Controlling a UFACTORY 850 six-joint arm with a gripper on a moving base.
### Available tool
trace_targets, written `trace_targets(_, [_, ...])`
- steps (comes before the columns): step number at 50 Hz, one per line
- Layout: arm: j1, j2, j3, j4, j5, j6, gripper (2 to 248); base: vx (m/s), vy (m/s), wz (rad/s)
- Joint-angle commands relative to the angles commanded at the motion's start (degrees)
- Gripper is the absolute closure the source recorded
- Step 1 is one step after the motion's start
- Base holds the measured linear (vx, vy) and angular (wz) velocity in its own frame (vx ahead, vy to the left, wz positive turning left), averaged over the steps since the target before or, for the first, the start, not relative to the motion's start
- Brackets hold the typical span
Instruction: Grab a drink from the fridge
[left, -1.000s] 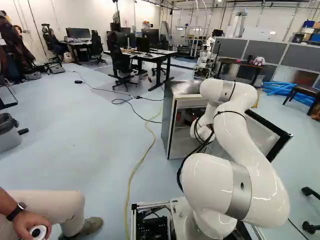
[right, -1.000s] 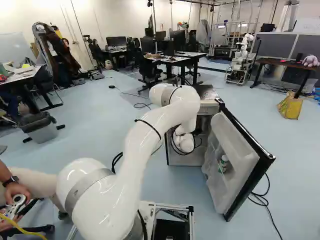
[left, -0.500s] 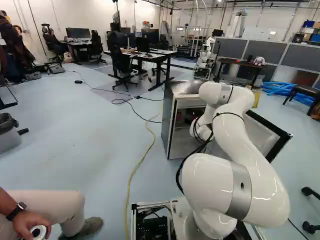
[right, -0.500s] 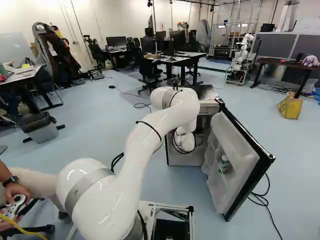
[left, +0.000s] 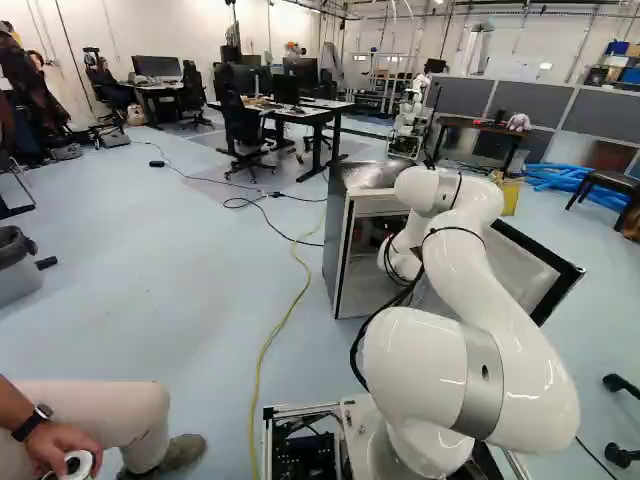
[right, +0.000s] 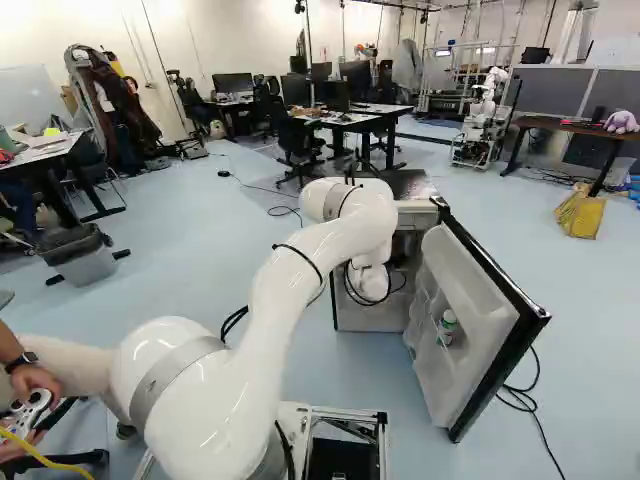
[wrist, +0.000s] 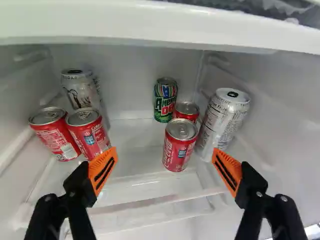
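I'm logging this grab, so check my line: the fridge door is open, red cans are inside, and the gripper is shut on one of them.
Wrong on the gripper: the wrist view shows it open, gripping no can. The rest stands: the fridge door is open and red cans are inside.

Front can (wrist: 179, 149) red, silver lid. Rear can (wrist: 165, 102) green with red and blue patches. Tall can (wrist: 223, 120) pale silver, dark print; arm (right: 275, 315) white, grey band.
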Motion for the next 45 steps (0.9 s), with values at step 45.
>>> trace_targets(45, [0.04,-0.07,-0.12,0.13,-0.07,0.0,62,0.0,0.0,0.0])
